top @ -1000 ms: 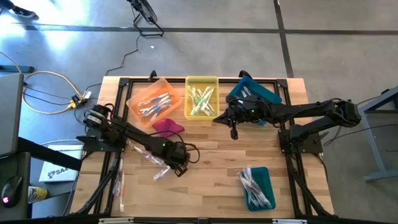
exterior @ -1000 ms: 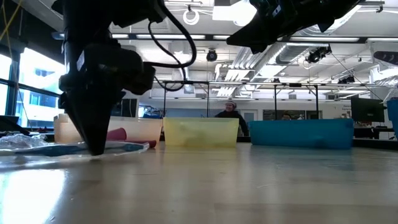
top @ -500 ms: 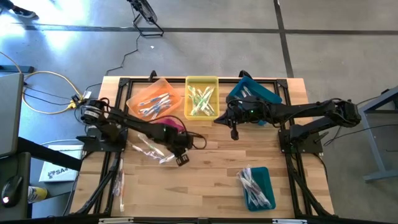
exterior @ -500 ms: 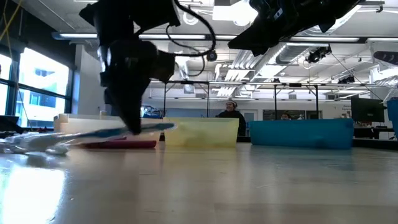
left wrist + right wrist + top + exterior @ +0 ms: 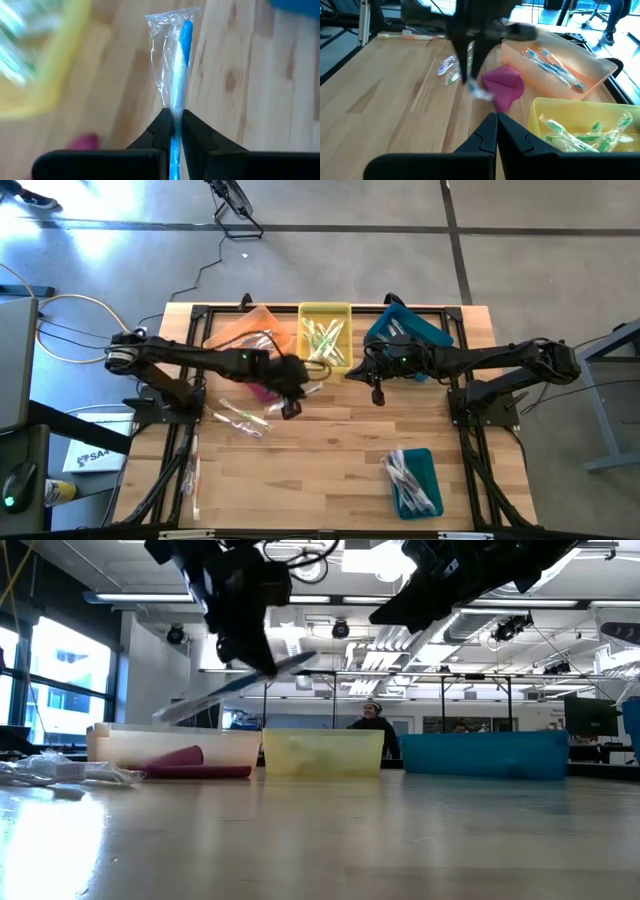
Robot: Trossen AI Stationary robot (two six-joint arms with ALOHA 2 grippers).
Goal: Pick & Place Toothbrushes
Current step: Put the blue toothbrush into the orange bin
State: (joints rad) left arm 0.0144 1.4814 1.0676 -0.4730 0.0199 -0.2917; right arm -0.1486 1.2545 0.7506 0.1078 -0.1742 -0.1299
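Above the wooden table, near its back middle, the left gripper hung in the air with its two fingers pressed narrowly on a blue toothbrush that was sealed in a clear wrapper; in the left wrist view the wrapped brush stood out straight past the fingertips, and in the low view it was slanted, high over the table surface. From the high view this gripper was just in front of the yellow bin and beside the magenta cloth, which lay on the wood in front of the orange bin. Blue and white toothbrushes lay inside the orange bin, and green ones lay in the yellow bin. Some more wrapped toothbrushes lay loose on the table at the left side, and a few others were near the left edge. The right gripper hovered to the right of the yellow bin, in front of a teal bin at the back of the table, and its fingers were closed together with nothing between them. A second teal bin with pale toothbrushes inside stood near the front right of the table. In the low view a person was visible in the room far behind the bins
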